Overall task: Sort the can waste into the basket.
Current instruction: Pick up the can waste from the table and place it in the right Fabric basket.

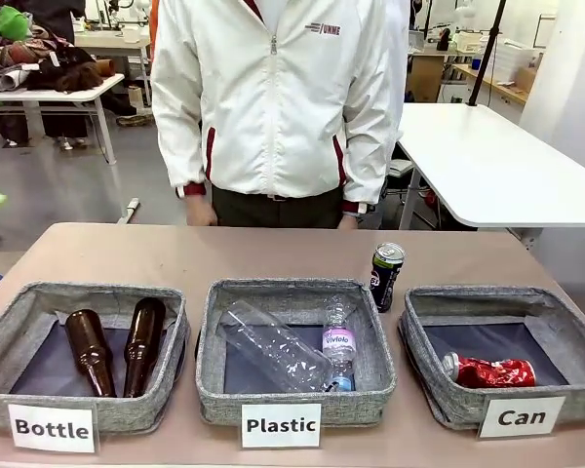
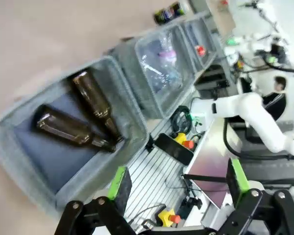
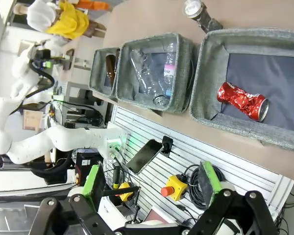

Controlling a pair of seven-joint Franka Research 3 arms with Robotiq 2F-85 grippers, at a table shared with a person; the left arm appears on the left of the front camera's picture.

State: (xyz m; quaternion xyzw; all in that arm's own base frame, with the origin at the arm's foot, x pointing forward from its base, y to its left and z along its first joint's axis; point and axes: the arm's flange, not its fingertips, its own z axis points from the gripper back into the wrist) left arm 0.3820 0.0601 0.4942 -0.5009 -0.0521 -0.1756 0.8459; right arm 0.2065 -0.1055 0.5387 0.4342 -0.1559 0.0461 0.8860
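A dented red can (image 1: 489, 371) (image 3: 242, 100) lies on the dark lining of the grey basket (image 1: 424, 322) (image 3: 211, 54) whose white card reads "Can", at the right. A black-and-blue can (image 1: 386, 276) (image 3: 202, 16) (image 2: 167, 13) with a silver top stands upright on the table just behind the gap between the middle and right baskets. My left gripper (image 2: 179, 183) is open and hovers off the table's near edge by the "Bottle" basket. My right gripper (image 3: 153, 182) is open too, held off the near edge below the "Can" basket. Nothing is between either pair of fingers.
The "Bottle" basket (image 1: 10, 336) at the left holds two brown glass bottles (image 1: 117, 349). The "Plastic" basket (image 1: 213, 341) in the middle holds clear plastic bottles (image 1: 292, 346). A person in a white jacket (image 1: 273, 97) stands at the far side, hands near the table edge.
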